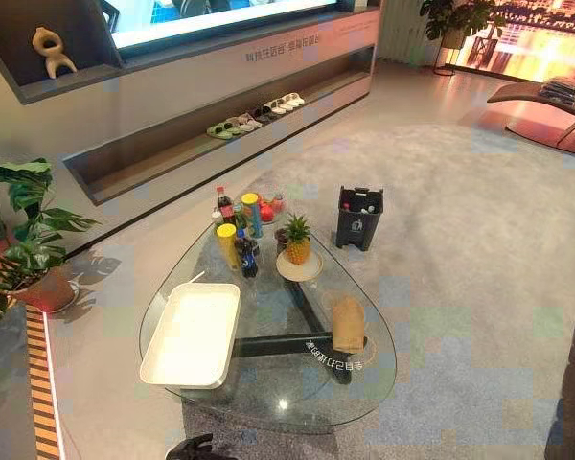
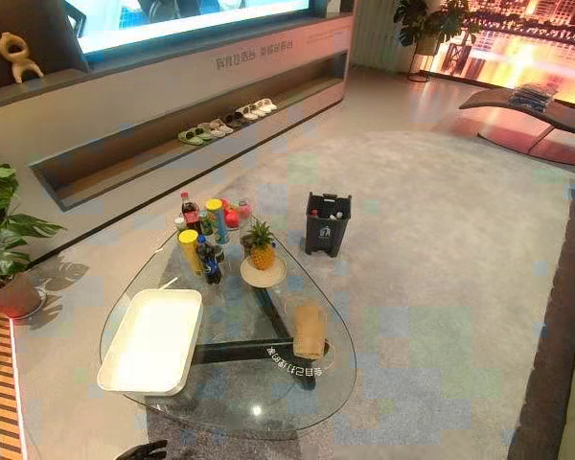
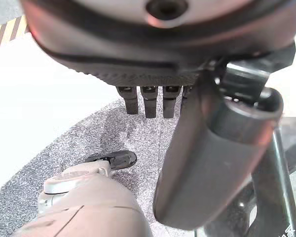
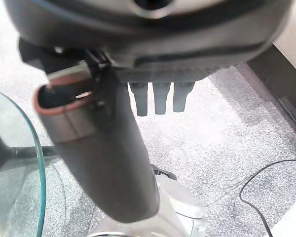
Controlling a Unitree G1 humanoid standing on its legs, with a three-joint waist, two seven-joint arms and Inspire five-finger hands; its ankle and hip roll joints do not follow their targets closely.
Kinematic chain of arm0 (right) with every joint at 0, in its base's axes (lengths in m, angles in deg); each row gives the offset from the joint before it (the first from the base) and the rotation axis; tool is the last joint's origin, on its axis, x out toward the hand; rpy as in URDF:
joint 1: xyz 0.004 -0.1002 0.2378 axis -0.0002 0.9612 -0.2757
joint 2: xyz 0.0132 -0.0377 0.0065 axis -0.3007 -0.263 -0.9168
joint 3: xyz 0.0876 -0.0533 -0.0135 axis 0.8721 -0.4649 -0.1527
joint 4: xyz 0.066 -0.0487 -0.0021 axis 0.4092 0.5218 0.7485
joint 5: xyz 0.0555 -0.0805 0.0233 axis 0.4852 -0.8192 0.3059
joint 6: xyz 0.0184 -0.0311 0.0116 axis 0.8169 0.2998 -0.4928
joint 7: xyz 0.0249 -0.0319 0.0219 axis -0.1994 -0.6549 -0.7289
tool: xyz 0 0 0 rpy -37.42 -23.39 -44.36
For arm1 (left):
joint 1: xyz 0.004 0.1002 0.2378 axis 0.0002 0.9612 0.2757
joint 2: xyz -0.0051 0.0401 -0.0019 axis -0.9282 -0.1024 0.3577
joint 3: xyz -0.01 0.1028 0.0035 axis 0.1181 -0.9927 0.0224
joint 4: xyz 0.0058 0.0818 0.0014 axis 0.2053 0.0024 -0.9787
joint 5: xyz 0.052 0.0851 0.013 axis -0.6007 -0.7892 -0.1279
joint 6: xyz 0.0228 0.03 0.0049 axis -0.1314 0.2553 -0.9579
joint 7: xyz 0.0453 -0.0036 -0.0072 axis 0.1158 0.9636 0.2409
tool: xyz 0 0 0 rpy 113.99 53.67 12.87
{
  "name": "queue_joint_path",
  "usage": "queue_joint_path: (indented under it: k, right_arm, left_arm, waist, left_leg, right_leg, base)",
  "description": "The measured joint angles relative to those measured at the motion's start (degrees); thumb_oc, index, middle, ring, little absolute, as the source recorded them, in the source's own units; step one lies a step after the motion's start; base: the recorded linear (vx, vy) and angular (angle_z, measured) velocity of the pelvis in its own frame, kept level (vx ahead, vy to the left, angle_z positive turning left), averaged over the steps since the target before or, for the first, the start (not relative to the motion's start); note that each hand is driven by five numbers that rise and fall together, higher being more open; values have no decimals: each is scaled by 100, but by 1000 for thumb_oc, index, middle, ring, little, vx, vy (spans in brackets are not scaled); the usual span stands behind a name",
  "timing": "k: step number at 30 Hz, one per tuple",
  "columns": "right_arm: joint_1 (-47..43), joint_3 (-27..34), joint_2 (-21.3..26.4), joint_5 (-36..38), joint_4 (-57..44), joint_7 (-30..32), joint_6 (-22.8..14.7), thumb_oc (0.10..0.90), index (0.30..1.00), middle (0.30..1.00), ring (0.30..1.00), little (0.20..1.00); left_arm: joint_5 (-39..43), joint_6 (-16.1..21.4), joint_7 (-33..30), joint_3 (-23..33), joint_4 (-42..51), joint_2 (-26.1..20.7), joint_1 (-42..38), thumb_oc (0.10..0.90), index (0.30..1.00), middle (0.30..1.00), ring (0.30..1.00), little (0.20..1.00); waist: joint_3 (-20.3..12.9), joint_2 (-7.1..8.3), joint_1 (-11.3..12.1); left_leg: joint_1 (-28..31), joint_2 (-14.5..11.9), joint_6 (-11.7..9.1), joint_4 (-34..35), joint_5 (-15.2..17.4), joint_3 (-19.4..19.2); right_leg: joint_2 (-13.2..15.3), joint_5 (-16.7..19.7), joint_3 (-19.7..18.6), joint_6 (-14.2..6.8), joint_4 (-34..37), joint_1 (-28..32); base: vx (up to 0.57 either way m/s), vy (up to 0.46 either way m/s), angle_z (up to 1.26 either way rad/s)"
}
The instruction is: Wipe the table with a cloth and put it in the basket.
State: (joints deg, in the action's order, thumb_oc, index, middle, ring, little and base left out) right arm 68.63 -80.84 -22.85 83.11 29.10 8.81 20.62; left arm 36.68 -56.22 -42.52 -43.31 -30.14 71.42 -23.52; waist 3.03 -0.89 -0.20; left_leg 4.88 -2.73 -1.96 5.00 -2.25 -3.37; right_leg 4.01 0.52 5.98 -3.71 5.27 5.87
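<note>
A folded tan cloth lies on the right side of the glass table, with no hand touching it. A white rectangular tray sits on the table's left side with nothing in it. My left hand hangs low in front of the table's near edge; in the left wrist view its fingers are straight and its thumb holds nothing. My right hand hangs over the carpet beside the glass rim, its fingers straight and holding nothing.
Bottles and cans and a pineapple on a plate crowd the table's far end. A black bin stands on the carpet beyond it. A potted plant is at the left, a shelf with slippers behind.
</note>
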Motion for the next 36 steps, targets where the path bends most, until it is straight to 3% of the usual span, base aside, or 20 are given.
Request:
queue_joint_path:
  k: [36]
  right_arm:
    - [8,0,0,-8,0,-2,3,800,900,900,900,900]
  left_arm:
    - [12,27,-19,8,0,-1,11,800,900,900,900,900]
  waist:
    - [-2,4,-3]
  left_leg:
    - [-1,-1,0,-1,0,-3]
  right_leg:
    - [-1,0,-5,0,0,-2]
  base:
    - [-4,1,0]
